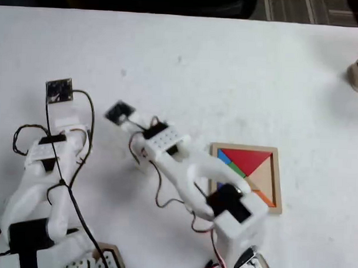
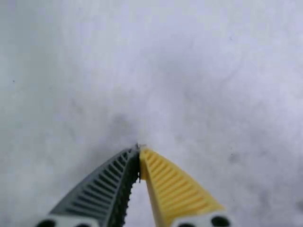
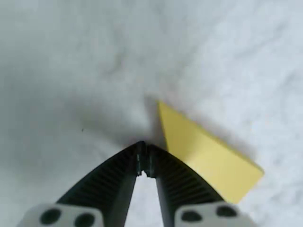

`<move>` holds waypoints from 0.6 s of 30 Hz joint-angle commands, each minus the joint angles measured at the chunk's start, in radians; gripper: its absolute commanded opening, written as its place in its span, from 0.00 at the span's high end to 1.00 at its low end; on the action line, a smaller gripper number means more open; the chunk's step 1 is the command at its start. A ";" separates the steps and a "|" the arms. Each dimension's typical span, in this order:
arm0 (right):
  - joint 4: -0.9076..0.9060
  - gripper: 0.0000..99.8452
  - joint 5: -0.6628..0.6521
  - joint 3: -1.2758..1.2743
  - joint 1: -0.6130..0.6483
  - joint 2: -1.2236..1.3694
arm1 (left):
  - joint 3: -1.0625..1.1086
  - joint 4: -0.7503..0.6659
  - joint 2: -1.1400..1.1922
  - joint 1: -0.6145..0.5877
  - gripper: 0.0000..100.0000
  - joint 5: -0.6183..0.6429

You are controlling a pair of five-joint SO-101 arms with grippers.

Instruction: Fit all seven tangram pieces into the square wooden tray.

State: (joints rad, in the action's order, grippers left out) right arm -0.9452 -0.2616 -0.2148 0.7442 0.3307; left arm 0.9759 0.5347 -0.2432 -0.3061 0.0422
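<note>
Right claw (image 3: 144, 160), pinched closed on nothing, sits just beside a loose yellow piece (image 3: 208, 156) while the tray (image 1: 277, 178) looks mostly filled.

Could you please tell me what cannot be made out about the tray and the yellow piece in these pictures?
- High view: an arm covers one corner of the wooden tray, so it hides how many pieces lie there.
- High view: the pieces in the tray beside that arm are too blurred to outline.
- Right wrist view: the right gripper overlaps the yellow piece and hides part of its edge.
</note>
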 commanded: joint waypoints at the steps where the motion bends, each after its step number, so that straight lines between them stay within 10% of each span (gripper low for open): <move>1: 0.015 0.98 0.038 0.164 -0.013 0.028 | -0.032 -0.028 0.001 -0.015 0.98 -0.011; 10: -0.414 0.86 -0.066 0.448 -0.116 0.047 | -0.032 -0.028 0.001 -0.015 0.98 -0.011; 18: -0.435 0.73 -0.193 0.427 -0.156 0.206 | -0.032 -0.028 0.001 -0.015 0.98 -0.011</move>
State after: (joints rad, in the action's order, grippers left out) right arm -1.3686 -0.3890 0.1857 0.6030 0.5148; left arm 0.9759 0.5347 -0.2432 -0.3061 0.0422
